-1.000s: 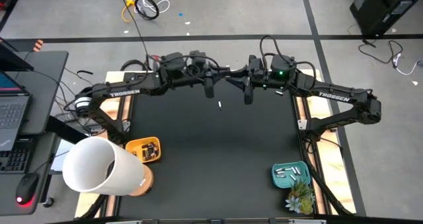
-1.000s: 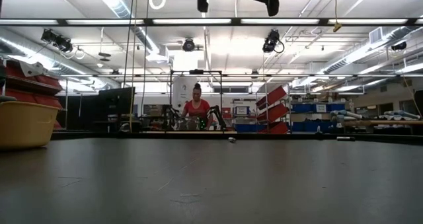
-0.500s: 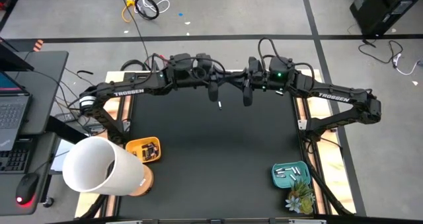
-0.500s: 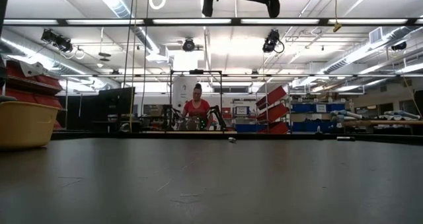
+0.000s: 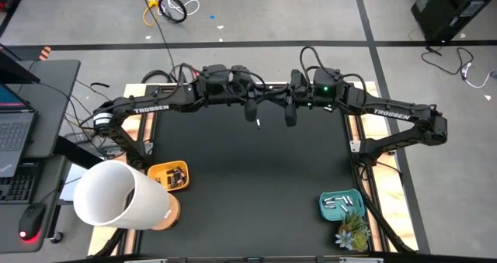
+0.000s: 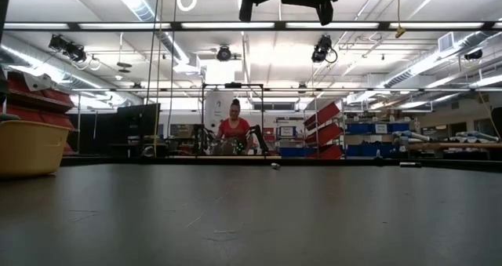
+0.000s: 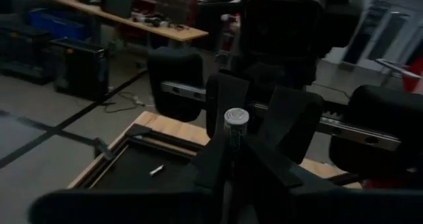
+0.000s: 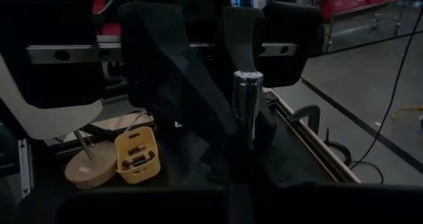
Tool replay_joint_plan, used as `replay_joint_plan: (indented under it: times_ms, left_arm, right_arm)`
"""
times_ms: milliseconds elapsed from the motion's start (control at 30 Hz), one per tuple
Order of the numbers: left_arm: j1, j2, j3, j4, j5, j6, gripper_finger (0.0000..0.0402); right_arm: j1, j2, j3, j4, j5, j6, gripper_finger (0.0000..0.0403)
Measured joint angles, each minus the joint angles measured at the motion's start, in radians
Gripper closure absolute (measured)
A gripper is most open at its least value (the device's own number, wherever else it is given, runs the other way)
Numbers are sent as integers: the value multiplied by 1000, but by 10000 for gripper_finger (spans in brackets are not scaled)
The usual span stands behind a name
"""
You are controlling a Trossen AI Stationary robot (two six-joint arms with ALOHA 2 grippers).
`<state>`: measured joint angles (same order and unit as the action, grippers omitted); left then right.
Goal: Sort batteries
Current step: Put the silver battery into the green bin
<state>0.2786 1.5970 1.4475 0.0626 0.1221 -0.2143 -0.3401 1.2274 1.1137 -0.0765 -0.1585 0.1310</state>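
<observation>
From my low view, both grippers were cut off by the top edge, though I could see their fingertips. The batteries in the green tray point(image 5: 339, 206) and yellow bin point(image 5: 169, 176) were too small to count, and a speck point(image 6: 274, 165) stayed unidentifiable.

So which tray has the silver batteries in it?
The teal tray on the right arm's side, beside the small plant; the yellow tray opposite holds dark batteries.
</observation>
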Motion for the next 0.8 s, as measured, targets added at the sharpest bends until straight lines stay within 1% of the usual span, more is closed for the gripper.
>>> replay_joint_plan:
  times_ms: [67,200,300,367,467,567,667,800]
  left_arm:
    - [-1,-1,0,-6,-32,-18,307]
    - [11,-9,0,-14,-42,-63,232]
    - [22,-34,-3,-32,-50,-80,188]
    - [26,-54,-3,-35,-58,-82,172]
    - [37,-87,-2,-81,-60,-109,169]
    - [50,-108,-2,-186,-61,-166,181]
    - [48,-112,-2,-278,-65,-199,199]
    - [14,-112,-2,-350,-58,-187,222]
  right_arm:
    - [0,0,0,-1,5,-2,382]
    - [-2,-22,1,-11,18,-2,382]
    - [-3,-41,33,-95,19,-17,382]
    - [-3,-48,63,-187,19,-41,382]
    - [1,-54,112,-307,10,-61,382]
    - [26,-72,148,-445,-22,-62,382]
    - [86,-98,154,-603,-63,-45,382]
    - [181,-121,156,-815,-119,48,382]
